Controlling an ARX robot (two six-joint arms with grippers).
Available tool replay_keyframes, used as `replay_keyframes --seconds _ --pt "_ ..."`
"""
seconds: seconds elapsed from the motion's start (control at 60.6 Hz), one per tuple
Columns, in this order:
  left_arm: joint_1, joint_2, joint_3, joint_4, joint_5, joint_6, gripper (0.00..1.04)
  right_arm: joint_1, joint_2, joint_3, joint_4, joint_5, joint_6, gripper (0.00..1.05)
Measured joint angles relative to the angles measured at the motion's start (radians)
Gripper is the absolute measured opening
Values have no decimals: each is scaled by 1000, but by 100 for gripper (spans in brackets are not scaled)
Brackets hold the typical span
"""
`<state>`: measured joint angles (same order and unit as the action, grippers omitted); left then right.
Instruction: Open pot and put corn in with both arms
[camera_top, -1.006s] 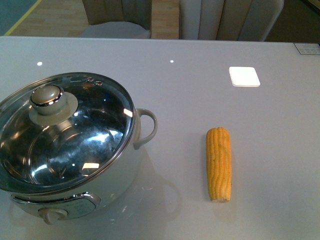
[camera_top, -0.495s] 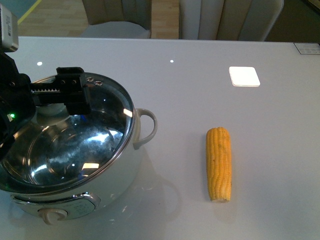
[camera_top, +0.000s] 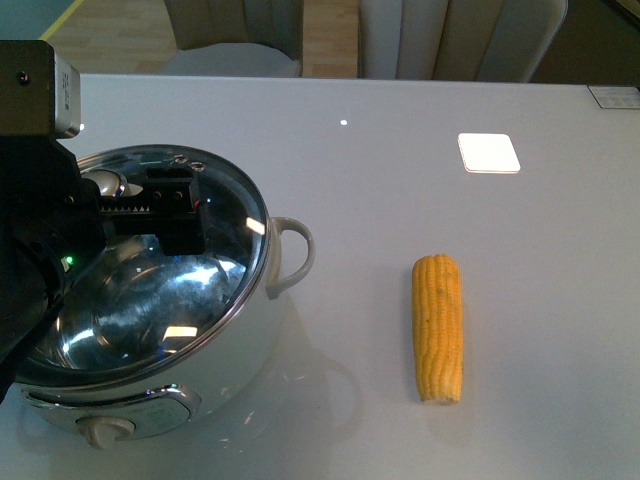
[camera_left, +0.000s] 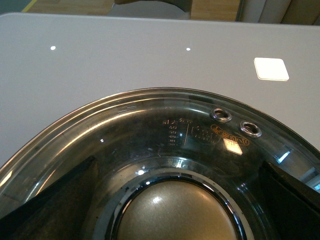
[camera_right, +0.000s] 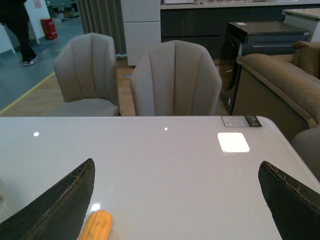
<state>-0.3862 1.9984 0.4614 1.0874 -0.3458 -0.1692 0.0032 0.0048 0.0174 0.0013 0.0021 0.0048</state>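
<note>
Front view: white table (camera_top: 400, 200), chairs (camera_top: 440, 35) beyond; lidded pot (camera_top: 255, 350) stood left, corn (camera_top: 438, 327) well to its right; left arm (camera_top: 40, 240) hung over lid (camera_top: 190, 290). Left wrist: left gripper (camera_left: 178, 160) was spread wide astride knob (camera_left: 175, 210). Right wrist: right gripper (camera_right: 176, 162) was parted above table.

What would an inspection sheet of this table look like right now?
Surface: glossy pale table, light reflections only.
Job's things: pot, glass lid on; corn lying apart, to its right.
Clutter: small printed card at the far edge.
Grippers: left gripper open around the lid knob; right gripper open above the table.
Cables: none made out on the dark left arm.
Surroundings: chairs and a sofa behind the table.
</note>
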Motion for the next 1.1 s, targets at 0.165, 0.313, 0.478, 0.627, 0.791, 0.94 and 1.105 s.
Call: replay_keyframes --seconds 0.165,0.313,0.478,0.627,0.791,0.94,1.105 --pt "-3 0 1 5 -14 -3 64 0 0 0 0 0 0 96" --pt "-2 0 2 6 -24 -15 43 0 0 0 0 0 0 96" --pt "-3 0 2 6 -26 -14 42 0 0 0 0 0 0 96" --pt "-3 -8 2 -5 -29 -11 42 0 0 0 0 0 0 96" --pt "-3 -30 3 -26 -29 -1 42 0 0 0 0 0 0 96" --pt "-4 -66 3 -60 -23 10 42 0 0 0 0 0 0 96" --pt "-2 -151 8 -103 -24 24 42 0 0 0 0 0 0 96"
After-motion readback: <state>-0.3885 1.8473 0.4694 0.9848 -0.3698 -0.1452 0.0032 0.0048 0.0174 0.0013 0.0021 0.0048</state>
